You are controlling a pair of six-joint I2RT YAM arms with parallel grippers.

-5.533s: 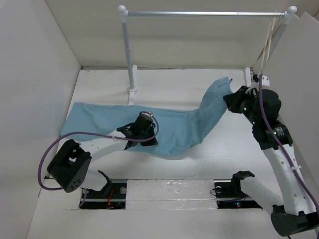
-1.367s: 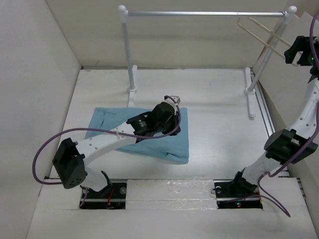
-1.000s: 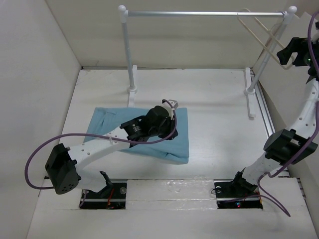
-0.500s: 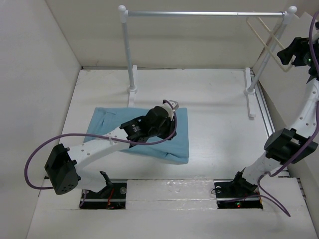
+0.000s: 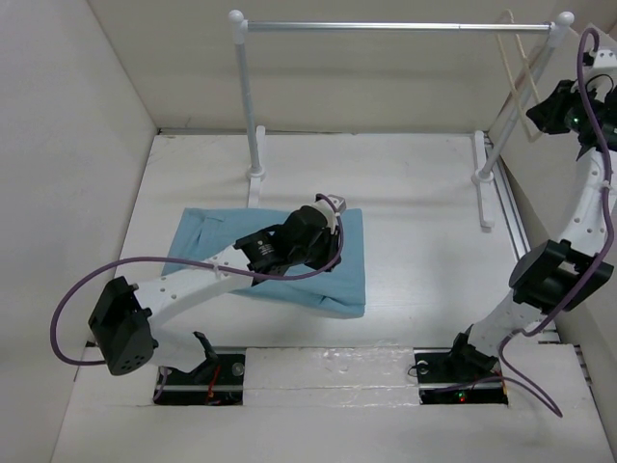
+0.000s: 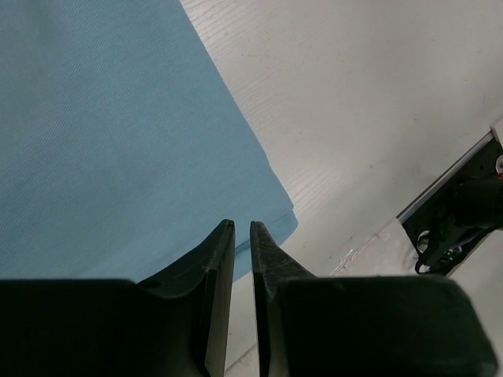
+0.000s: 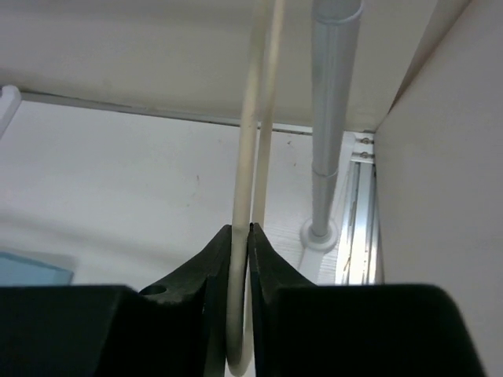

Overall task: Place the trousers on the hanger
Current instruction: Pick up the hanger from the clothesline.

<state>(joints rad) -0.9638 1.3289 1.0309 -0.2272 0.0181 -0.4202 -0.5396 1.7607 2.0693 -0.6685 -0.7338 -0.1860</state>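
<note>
The light blue trousers (image 5: 352, 285) lie folded flat on the table, left of centre. My left gripper (image 5: 331, 205) is over their far right part, jaws nearly together with nothing between them. In the left wrist view the fingertips (image 6: 242, 228) are above the trousers' (image 6: 118, 118) edge near a corner. My right gripper (image 5: 542, 111) is raised at the far right and shut on the cream hanger (image 5: 516, 58), whose hook is at the rail's right end. In the right wrist view the jaws (image 7: 240, 229) pinch one thin bar of the hanger (image 7: 250, 118).
The silver rail (image 5: 386, 26) spans the back on two white posts, the left one (image 5: 248, 106) just behind the trousers. The right post (image 7: 334, 118) stands close beside the hanger. White walls enclose the table on the left, back and right.
The trousers, spread out 5.5 s ago, lie folded. My right gripper rose to the rail and swung the hanger from almost edge-on to slanted. The left arm has risen.
</note>
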